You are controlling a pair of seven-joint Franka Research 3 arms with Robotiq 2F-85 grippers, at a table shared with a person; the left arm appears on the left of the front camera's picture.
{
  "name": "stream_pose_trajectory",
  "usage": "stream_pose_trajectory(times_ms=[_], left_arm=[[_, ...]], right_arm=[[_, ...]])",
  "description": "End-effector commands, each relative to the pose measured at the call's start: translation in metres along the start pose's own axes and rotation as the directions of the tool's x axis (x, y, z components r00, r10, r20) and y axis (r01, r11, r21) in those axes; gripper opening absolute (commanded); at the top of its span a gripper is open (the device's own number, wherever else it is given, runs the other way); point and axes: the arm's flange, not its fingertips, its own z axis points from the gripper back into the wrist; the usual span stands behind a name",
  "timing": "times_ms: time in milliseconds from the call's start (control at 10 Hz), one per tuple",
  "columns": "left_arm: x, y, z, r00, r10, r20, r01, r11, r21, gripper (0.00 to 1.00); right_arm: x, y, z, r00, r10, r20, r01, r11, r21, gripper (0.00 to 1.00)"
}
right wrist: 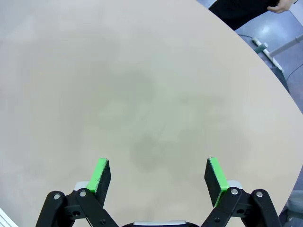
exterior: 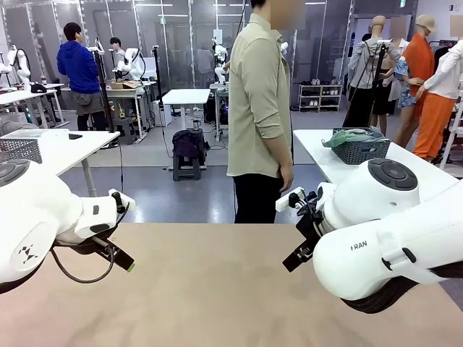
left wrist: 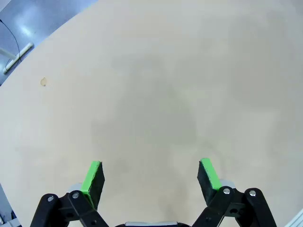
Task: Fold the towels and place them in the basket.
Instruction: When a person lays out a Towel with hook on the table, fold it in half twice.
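both arms hover over the bare tan table. the left gripper has its jaws spread wide with nothing between the green pads, and the right gripper is just as wide and just as empty. under each is flat, matte tabletop, smooth and faintly mottled, with no cloth on it. what matters next is direction: the basket sits off the work surface on a white side table, far and to the right, behind the right arm's bulky wrist. it is dark, stiff plastic with lattice sides, its long side running roughly left to right. a sea-green towel lies crumpled in its top, soft and lumpy, spilling a little over the left rim; whether others lie beneath it is too small to tell. the right arm is plainly the nearer one, and the left is well apart from it. a person stands at the far edge of the table, hands down by the sides. judged from this, folding has not begun, and a towel must first reach the tan top.
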Motion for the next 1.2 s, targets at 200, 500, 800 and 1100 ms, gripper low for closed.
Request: stream_pose_trajectory(times_ms=[200, 500, 800, 1100], left_arm=[[0.0, 0.0, 0.0, 1.0, 0.0, 0.0, 0.0, 1.0, 0.0, 1.0], [0.0, 0.0, 0.0, 1.0, 0.0, 0.0, 0.0, 1.0, 0.0, 1.0], [0.012, 0.01, 0.026, 0.999, 0.04, 0.033, -0.037, 0.995, -0.087, 1.0], [0.02, 0.044, 0.053, 0.977, 0.193, 0.089, -0.149, 0.922, -0.356, 1.0]], right_arm=[[0.0, 0.0, 0.0, 1.0, -0.002, 0.0, 0.002, 1.0, 0.0, 1.0], [0.0, 0.0, 0.0, 1.0, 0.0, 0.0, 0.0, 1.0, 0.0, 1.0], [0.009, -0.008, 0.02, 0.988, -0.139, 0.061, 0.127, 0.978, 0.168, 1.0], [0.009, -0.046, 0.063, 0.952, -0.289, 0.096, 0.246, 0.916, 0.316, 1.0]])
